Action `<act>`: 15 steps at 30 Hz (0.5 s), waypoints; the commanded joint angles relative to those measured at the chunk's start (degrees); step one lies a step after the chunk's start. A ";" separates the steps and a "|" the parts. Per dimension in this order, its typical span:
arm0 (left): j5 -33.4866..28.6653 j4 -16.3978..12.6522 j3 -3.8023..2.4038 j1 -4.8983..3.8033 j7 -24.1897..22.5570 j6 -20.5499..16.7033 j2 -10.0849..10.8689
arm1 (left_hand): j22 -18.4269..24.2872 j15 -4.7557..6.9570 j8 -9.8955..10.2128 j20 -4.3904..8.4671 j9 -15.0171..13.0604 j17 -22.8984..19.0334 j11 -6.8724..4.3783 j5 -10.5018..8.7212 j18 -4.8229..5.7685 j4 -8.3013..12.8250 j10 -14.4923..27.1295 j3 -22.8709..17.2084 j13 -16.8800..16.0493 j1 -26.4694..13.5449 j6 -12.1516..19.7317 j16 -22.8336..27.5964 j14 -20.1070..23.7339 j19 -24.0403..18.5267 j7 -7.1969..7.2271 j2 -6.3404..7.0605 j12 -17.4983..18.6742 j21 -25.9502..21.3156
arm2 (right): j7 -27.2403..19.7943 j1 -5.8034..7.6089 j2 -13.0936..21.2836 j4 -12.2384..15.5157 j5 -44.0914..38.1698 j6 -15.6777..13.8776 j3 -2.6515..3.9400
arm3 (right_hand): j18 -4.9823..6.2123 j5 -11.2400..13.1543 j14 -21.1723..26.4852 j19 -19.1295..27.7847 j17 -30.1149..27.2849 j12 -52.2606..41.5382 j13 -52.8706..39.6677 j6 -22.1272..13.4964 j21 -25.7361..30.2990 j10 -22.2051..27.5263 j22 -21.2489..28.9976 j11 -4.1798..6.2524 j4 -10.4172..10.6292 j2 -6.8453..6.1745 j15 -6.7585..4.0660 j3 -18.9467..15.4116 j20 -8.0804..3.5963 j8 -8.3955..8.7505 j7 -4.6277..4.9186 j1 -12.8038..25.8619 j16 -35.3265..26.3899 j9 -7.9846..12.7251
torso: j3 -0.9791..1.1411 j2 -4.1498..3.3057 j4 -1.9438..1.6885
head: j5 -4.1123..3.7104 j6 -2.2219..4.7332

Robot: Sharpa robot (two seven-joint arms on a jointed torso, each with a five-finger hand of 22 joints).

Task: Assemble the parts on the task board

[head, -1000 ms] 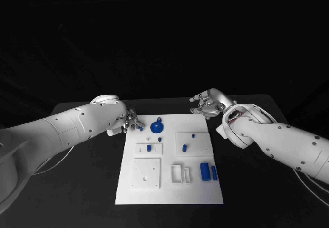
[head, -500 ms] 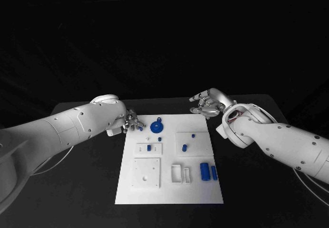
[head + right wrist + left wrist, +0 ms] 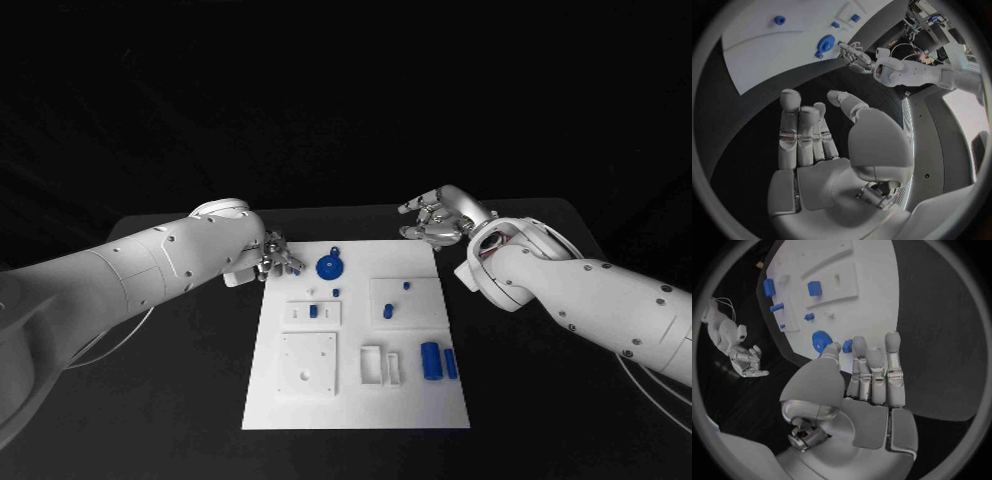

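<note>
While your left hand (image 3: 277, 256) hovers beside a small blue part (image 3: 847, 345) by the task board's (image 3: 358, 400) far corner, your empty right hand (image 3: 437, 222) waits spread; next, pinch the part and find its hole.

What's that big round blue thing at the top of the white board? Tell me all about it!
The round blue part is a flat disc with a small tab sticking out of its rim toward the far edge. It looks like smooth plastic. It lies flat near the far left corner of the task board, the largest blue piece there. The left hand hovers just beside it; whether they touch is unclear.
</note>
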State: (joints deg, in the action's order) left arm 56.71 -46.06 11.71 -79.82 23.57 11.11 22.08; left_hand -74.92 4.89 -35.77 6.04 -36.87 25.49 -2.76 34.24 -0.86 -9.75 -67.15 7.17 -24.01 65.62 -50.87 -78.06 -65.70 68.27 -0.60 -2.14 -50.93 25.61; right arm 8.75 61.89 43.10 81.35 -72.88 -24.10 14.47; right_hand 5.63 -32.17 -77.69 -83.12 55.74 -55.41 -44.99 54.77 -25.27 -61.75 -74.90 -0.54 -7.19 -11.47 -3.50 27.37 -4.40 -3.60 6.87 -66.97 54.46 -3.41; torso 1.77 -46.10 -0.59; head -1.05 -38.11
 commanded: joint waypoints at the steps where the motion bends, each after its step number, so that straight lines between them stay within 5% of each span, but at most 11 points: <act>1: -0.92 -0.08 -0.02 -0.01 0.13 1.23 0.02 | -1.21 0.04 0.36 -0.10 0.06 -0.06 0.07 0.25 -0.35 0.54 0.19 -0.36 0.07 0.52 -0.30 -0.25 0.34 -0.38 0.06 -0.52 0.01 -0.11 | -0.26 -0.02 -0.05 0.05 -0.43 0.48 0.06 | 0.51 -0.27 0.19 0.34 0.07 0.04 -0.03 0.01 0.06 0.45 -2.64 0.11 0.18 -0.02 0.06 0.15 -0.12 0.17 0.16 0.24 0.02 -0.05 | -0.01 0.01 0.00 | 0.00 -0.05; 15: -6.11 0.22 -0.03 -0.01 0.20 1.64 0.06 | -1.22 0.15 0.20 0.03 -0.41 0.04 -0.05 0.40 -0.26 4.10 0.10 -6.55 0.16 3.23 0.22 -0.34 0.37 -0.60 0.15 -3.73 0.32 0.25 | -0.26 -0.02 -0.12 -0.04 -0.45 0.59 0.06 | 0.50 -0.26 0.14 0.31 0.13 -0.02 -0.06 0.10 -0.12 0.39 -2.67 0.12 0.21 0.00 0.05 0.20 -0.13 0.16 0.16 0.29 0.09 -0.06 | -0.02 -0.04 0.00 | 0.02 -0.19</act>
State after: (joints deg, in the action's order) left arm 53.98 -45.86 11.70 -79.82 23.71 11.70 22.16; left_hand -74.91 4.89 -35.33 6.13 -37.12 25.49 -2.76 34.76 -0.86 -5.81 -67.15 1.00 -23.89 68.50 -50.75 -78.28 -65.70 68.10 -0.72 -5.33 -50.93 25.61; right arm 8.75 61.89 43.02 81.29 -72.91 -24.10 14.48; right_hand 5.63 -32.17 -77.69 -83.12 55.82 -55.38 -44.99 54.78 -25.27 -61.75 -74.90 -0.54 -7.19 -11.47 -3.50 27.37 -4.40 -3.60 6.86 -66.98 54.46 -3.41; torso 1.75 -46.13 -0.55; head -0.99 -38.24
